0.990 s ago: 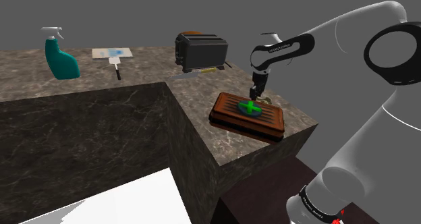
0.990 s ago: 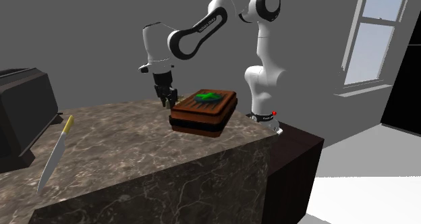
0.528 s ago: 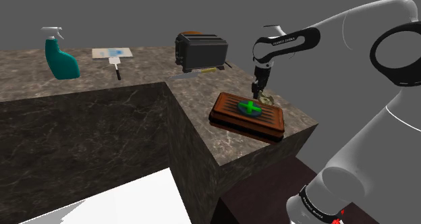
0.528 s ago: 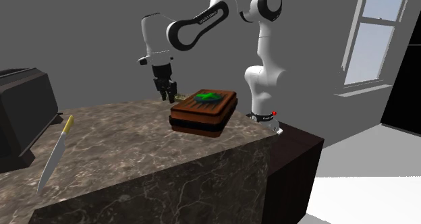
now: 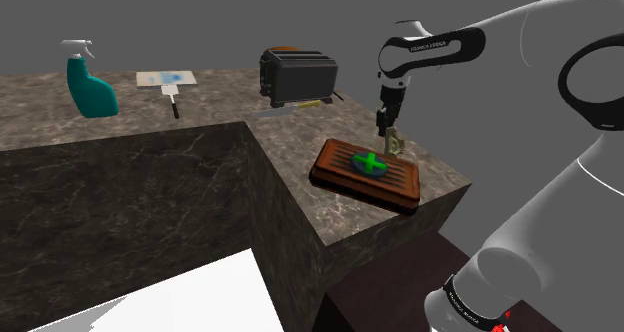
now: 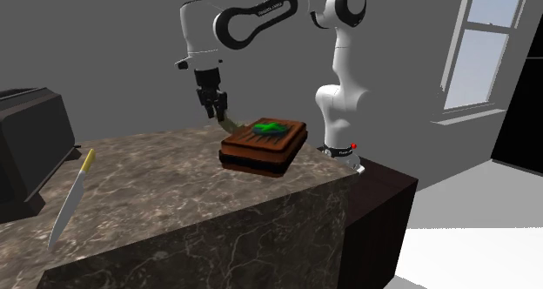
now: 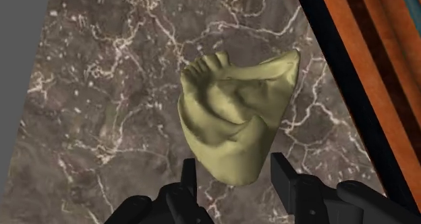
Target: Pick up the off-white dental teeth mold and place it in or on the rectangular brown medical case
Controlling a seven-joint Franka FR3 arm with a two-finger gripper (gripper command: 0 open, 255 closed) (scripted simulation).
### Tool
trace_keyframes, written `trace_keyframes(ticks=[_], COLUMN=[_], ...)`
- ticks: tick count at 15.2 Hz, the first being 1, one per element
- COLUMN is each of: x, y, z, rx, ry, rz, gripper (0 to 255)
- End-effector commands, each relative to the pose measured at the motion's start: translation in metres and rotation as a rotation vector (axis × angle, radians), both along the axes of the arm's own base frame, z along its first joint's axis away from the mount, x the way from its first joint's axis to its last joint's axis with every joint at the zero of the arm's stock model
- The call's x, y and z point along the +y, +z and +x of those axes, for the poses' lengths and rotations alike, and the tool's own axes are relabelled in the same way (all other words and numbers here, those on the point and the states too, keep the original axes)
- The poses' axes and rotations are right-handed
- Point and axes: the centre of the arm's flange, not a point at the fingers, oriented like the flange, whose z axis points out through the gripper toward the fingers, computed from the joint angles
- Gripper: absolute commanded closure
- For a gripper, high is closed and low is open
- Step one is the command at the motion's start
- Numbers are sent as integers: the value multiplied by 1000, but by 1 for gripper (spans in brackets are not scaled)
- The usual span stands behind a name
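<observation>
The teeth mold is a pale olive, off-white lump. My black gripper is shut on its near end, one finger on each side. In the shoulder view the gripper hangs above the counter just behind the brown case, and the mold dangles from it clear of the marble. The case is flat and rectangular with a green cross on its lid. In the second exterior view the gripper holds the mold just left of the case. The case's edge runs beside the mold.
A dark toaster stands at the back of the marble counter, and a yellow-handled knife lies near it. A teal spray bottle and a white card sit on the farther counter. The counter drops off close behind the case.
The gripper has risen from the counter beside the case, and the teeth mold has come up with it, off the marble.
</observation>
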Motion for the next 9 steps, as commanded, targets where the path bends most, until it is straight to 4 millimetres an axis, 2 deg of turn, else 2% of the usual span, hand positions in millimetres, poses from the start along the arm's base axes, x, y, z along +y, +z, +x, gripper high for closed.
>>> trace_keyframes(ticks=[1,7,8,9], x=[-1,-1,0,0], y=[11,42,37,37], z=[-1,-1,0,0], rx=[0,0,0,0], ry=[0,0,0,0], rz=[0,0,0,0], gripper=[255,255,255,0])
